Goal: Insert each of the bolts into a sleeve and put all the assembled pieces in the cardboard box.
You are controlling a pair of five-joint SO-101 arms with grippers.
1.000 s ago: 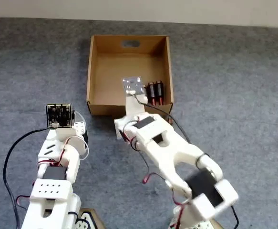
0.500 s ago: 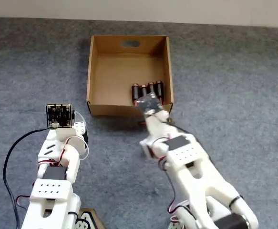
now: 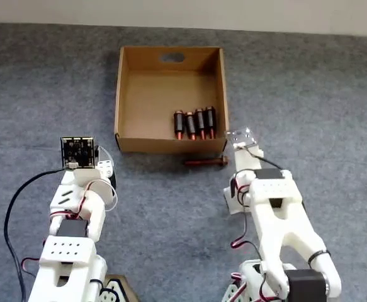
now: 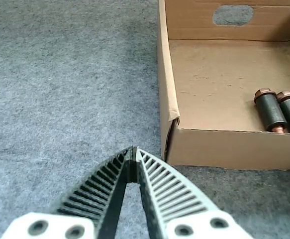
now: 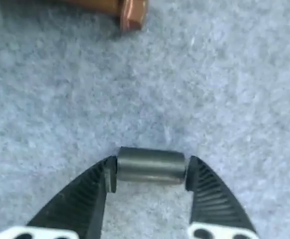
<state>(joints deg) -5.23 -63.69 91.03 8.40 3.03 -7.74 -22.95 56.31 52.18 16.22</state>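
The cardboard box stands at the back centre, with several assembled bolt-and-sleeve pieces lying in a row in its front right corner. One loose copper bolt lies on the carpet just in front of the box. My right gripper hovers to the right of that bolt, off the box's front right corner. In the right wrist view, the right gripper is part open, its fingers at either end of a dark sleeve, with the bolt's head beyond it. My left gripper is shut and empty, near the box's front left corner.
Grey carpet covers the whole floor around the box. The left arm rests at the front left and the right arm's body fills the front right. The assembled pieces lie along the box's front wall.
My right arm has swung from over the box's front edge rightwards and back to the carpet beside the loose bolt. The row of pieces in the box is now uncovered. The left arm stayed still.
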